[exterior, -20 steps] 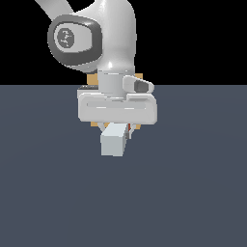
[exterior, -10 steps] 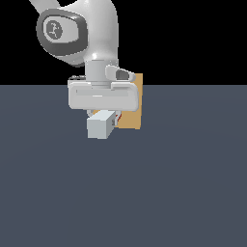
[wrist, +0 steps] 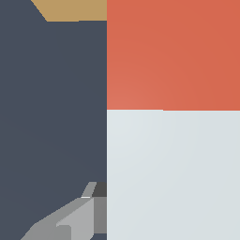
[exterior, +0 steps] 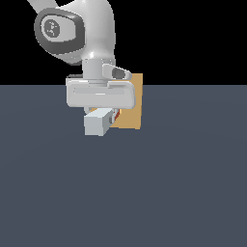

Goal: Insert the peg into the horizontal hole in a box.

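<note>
Dark grey surface (exterior: 183,193), black backdrop. Your pincer (exterior: 100,118) is closed around the peg (exterior: 96,123), carrying it off the surface, pale end toward the exterior camera, red-orange end toward the tan box (exterior: 132,113) just behind. Hole hidden behind the arm. Wrist view: peg fills the frame.

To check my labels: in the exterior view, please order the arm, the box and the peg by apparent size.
1. Arm, largest.
2. Box, though the arm partly hides it.
3. Peg, seen end-on and nearer the camera, so unsure.
</note>
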Robot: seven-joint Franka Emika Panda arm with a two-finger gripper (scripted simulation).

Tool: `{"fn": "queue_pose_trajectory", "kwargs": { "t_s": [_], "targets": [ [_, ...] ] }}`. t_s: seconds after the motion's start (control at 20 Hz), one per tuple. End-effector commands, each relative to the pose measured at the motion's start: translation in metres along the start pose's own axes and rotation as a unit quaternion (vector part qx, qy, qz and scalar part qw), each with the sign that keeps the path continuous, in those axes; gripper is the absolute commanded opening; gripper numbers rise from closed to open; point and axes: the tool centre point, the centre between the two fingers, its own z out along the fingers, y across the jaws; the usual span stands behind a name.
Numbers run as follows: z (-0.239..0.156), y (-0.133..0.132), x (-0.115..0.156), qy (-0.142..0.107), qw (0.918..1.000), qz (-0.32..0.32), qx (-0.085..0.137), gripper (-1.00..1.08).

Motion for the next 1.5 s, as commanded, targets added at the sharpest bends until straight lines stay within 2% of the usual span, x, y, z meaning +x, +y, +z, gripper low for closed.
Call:
{"fn": "queue_pose_trajectory", "kwargs": {
  "t_s": [0.0,0.4,0.6,0.8,1.2,1.45],
  "targets": [
    [-0.004,0.003,0.001,0.001,1.0000,0.000,-0.004,-1.00],
    [-0.004,0.003,0.003,0.001,1.0000,0.000,-0.003,-1.00],
    [-0.005,0.003,0.015,0.001,1.0000,0.000,-0.004,-1.00],
    [-0.005,0.002,0.038,0.002,1.0000,0.000,-0.004,-1.00],
    [-0.007,0.003,0.104,0.002,1.0000,0.000,-0.006,-1.00],
    [-0.007,0.004,0.125,0.002,1.0000,0.000,-0.006,-1.00]
  ]
}}
